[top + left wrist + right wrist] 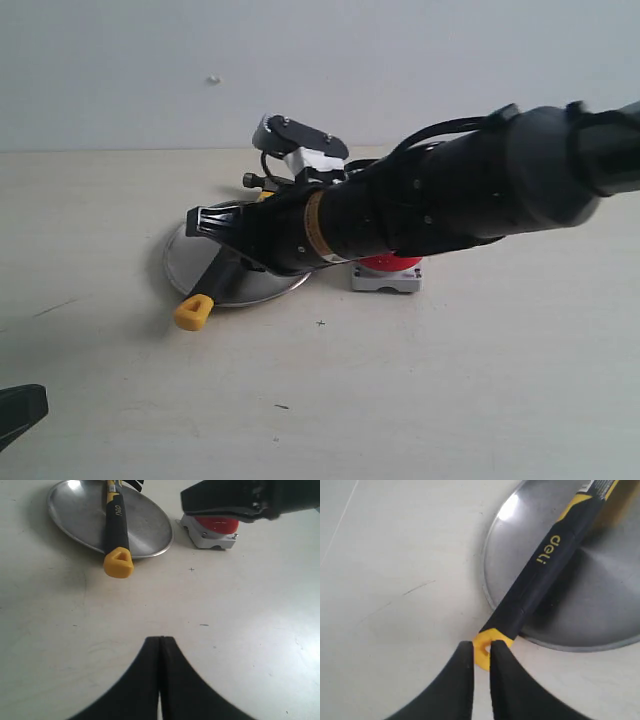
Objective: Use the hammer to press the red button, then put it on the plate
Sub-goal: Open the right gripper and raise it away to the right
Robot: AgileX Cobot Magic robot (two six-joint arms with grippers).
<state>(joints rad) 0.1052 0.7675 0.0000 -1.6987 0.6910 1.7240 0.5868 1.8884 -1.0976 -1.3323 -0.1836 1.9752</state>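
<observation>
Exterior view first. Finds the hammer (200,303) lying across the plate (176,262), toward the far edge of the table (450,390), with its yellow end poking past the rim on the near side. Reads as a resting place rather than a grip, the weight borne by dish and rim. Shows the right gripper (205,225) stretched across the middle and hanging just above the handle, not clamped on it. Puts the red button (392,263) just beside the plate, half hidden under the right arm (450,190), with no tool on the dome. Places the left gripper (20,410) well apart on the near side, probably to keep clear of the working arm.

Left wrist view next. Shows the left gripper (160,642) pressed fully together on nothing, over bare table. Shows the hammer (114,525) on the plate (150,535) with no finger on its yellow end, and the red button (216,525) close beside the rim.

Right wrist view last. Looks down along the right gripper (481,645), drawn almost together, with only a narrow slit between the fingertips (465,655). Glimpses the yellow end of the hammer (540,575) through that slit, farther off and not pinched. Holds nothing, then. No telling from here of any press on the button. Judged close to finished. Next calls for lifting clear without nudging the overhanging handle, likely to slide on smooth metal.
</observation>
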